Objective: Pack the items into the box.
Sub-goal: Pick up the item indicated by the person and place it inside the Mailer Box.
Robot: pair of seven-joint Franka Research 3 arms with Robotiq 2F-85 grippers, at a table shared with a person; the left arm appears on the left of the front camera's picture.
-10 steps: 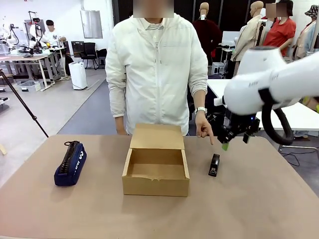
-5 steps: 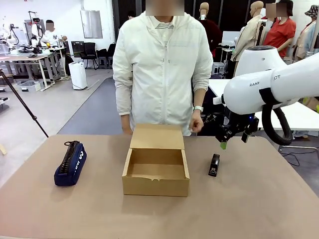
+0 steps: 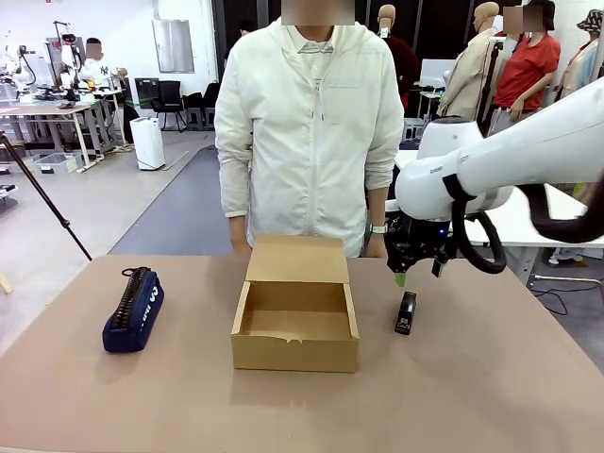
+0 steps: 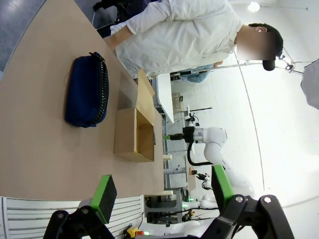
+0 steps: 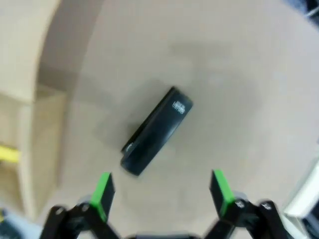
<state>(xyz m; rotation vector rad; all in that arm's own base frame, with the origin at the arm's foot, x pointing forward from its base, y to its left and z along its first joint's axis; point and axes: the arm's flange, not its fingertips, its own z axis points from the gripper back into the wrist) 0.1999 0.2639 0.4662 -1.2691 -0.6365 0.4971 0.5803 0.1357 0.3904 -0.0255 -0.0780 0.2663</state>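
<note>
The open brown cardboard box [image 3: 295, 326] stands mid-table with its flap lid up at the back and something yellow showing inside. A navy zippered pouch [image 3: 134, 309] lies to its left, and the left wrist view shows this pouch [image 4: 87, 91] beside the box [image 4: 133, 135]. A black stapler [image 3: 406, 312] lies to the right of the box. My right gripper [image 3: 415, 274] hangs open just above the stapler's far end. In the right wrist view the stapler [image 5: 157, 131] lies diagonally on the table beyond the spread green fingers [image 5: 103, 193]. My left gripper [image 4: 162, 191] is open and holds nothing.
A person in a white jacket [image 3: 307, 132] stands at the far edge behind the box, one hand [image 3: 377, 243] lowered near my right arm. The brown table [image 3: 491, 396] has free room at the front and right.
My right arm has swung left and come down to just above the stapler. The person's pointing hand has drawn back toward the body. Pouch, box and stapler have not moved.
</note>
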